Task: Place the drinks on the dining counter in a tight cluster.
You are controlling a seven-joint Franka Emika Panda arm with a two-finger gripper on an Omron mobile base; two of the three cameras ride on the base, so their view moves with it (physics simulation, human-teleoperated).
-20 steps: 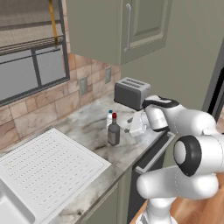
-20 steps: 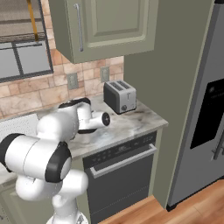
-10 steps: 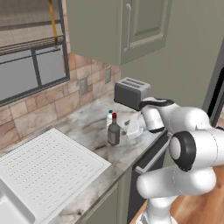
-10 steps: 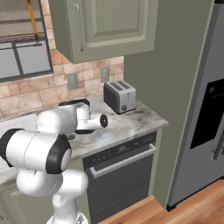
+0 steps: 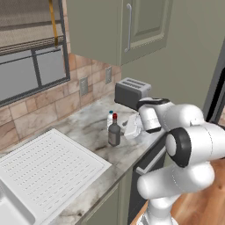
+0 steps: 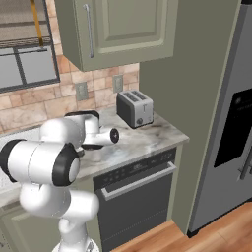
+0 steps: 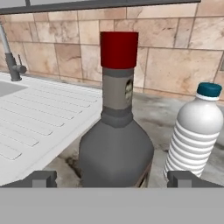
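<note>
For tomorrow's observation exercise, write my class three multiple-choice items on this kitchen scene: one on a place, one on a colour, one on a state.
1. The silver two-slot toaster stands:
A. on the marble worktop
B. in the sink
C. on the floor

2. The cap of the dark grey glass bottle is:
A. blue
B. red
C. green

3. The end effector is:
A. shut on the bottle
B. open, a finger at each side of the bottle
C. holding the toaster

Answers:
1 A: it sits on the marble worktop by the wall.
2 B: the hand view shows a red cap; the small white ribbed plastic bottle wears the blue one.
3 B: both fingertips stand wide apart.
</note>
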